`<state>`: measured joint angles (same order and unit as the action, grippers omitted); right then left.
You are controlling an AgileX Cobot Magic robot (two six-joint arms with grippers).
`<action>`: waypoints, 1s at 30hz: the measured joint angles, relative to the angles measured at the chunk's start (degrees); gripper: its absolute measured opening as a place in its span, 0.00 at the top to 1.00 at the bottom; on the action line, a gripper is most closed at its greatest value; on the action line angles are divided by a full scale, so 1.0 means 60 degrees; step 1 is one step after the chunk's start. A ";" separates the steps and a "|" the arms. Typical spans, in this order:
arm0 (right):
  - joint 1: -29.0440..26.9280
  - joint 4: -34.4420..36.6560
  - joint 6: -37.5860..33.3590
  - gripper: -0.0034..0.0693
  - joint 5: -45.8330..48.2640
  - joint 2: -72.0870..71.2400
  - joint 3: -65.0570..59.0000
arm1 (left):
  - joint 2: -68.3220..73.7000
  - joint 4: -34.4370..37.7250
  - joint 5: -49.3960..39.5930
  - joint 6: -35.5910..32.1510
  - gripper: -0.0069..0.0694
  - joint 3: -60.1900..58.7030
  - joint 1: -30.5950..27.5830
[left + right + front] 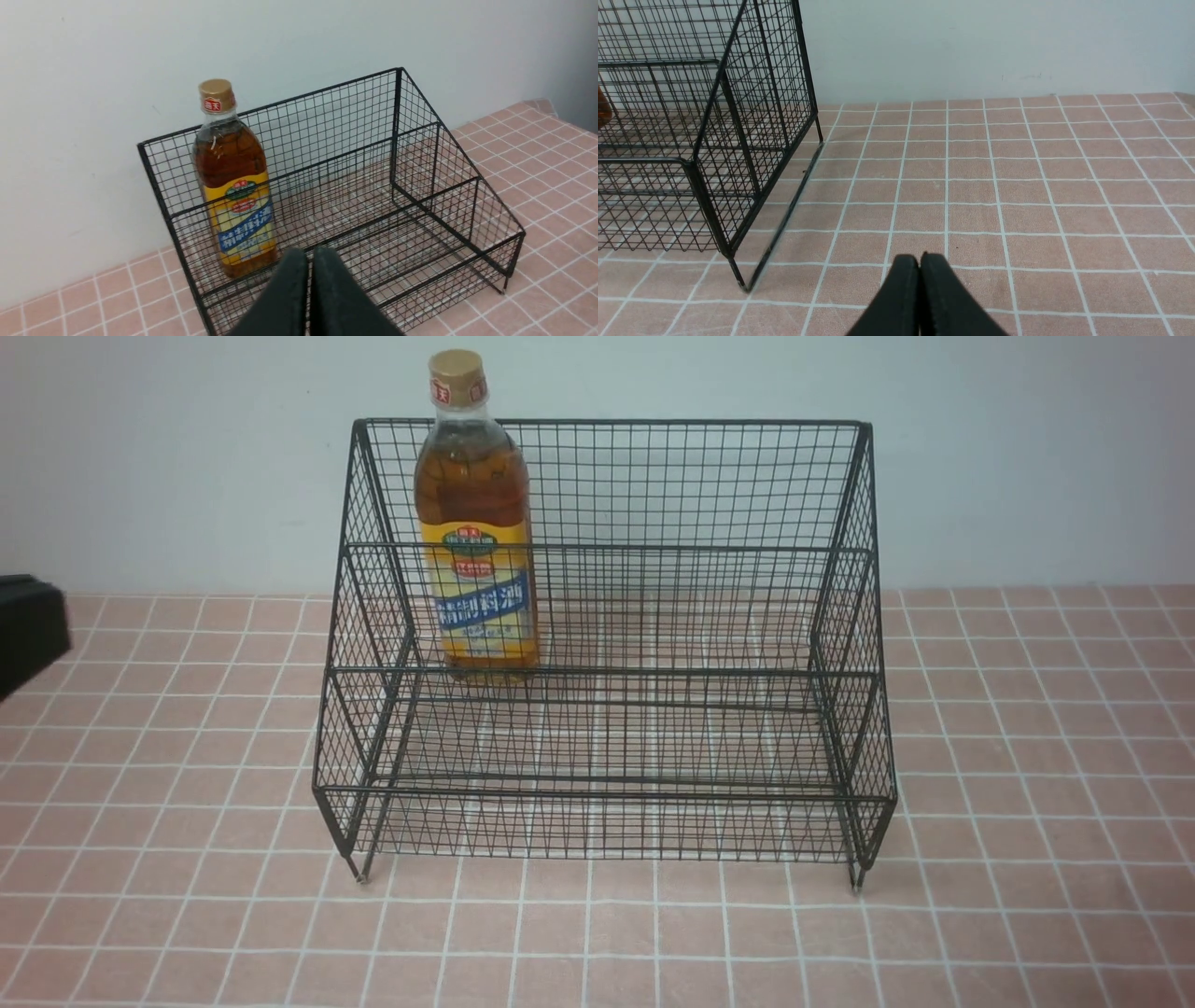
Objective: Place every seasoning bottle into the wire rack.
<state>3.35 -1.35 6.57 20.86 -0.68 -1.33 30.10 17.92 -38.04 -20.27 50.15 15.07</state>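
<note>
One seasoning bottle [476, 523] of amber liquid, with a gold cap and a yellow and blue label, stands upright on the upper tier of the black wire rack [607, 784], at its left end. It also shows in the left wrist view [233, 186], inside the rack [420, 196]. My left gripper [309, 254] is shut and empty, drawn back on the near side of the rack. Only a dark part of the left arm [28, 625] shows in the front view. My right gripper [920, 259] is shut and empty above bare tiles, to the right of the rack [714, 140].
The rack stands on a pink tiled tabletop [1027, 803] close to a pale wall [1027, 448]. No other bottle is in view.
</note>
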 joint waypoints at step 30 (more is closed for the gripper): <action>0.0000 0.0028 0.0000 0.97 0.0010 0.0000 0.0000 | -0.5129 -0.2884 0.2635 0.3200 0.92 -0.8580 -0.2017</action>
<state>3.35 -1.18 6.57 20.92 -0.68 -1.33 -0.67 0.62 -22.23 -1.07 -1.33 2.97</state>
